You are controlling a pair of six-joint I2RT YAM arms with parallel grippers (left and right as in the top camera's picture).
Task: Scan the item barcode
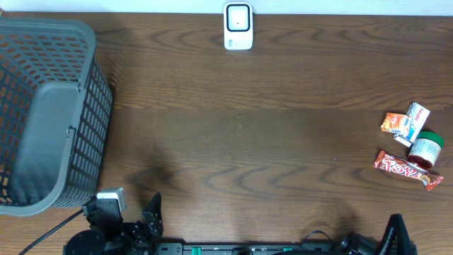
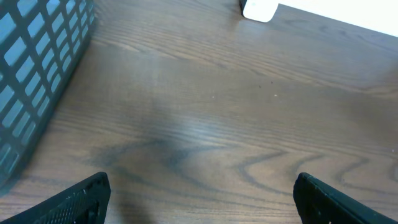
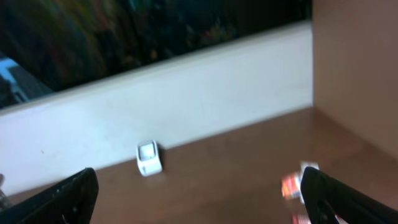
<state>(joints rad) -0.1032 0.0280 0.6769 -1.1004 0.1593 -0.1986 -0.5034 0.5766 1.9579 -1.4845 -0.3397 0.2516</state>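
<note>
The left gripper is nearest the robot. It hangs low over the dark brown wood-grain table, and its two black fingers are spread wide with nothing between them. The right gripper is also released and empty, raised higher and looking across the table toward the far wall.

Farther out, near the table's right edge and well apart from both grippers, lies a small cluster of grocery items. Any of them could be the one to scan.

Closest is a red foil-wrapped candy bar, lying flat with its printed face up. Its long axis runs mostly side to side, the right end angled slightly toward the robot. It is probably light, thin and crinkly, with slippery foil, so a pinch across its narrow width near the middle looks safest.

Just beyond it is a small round tub with a green top and white label. Next comes a white and blue carton, its long axis running near to far and leaning right at the far end. A small orange packet lies against the carton's left side. The carton should be stiff and light, easy to hold across its flat sides. No barcode shows on any item, so it may be underneath.

A grey plastic lattice basket stands on the left side of the table.

Farthest away, at the middle of the back edge, sits a white barcode scanner with a dark-outlined window.
</note>
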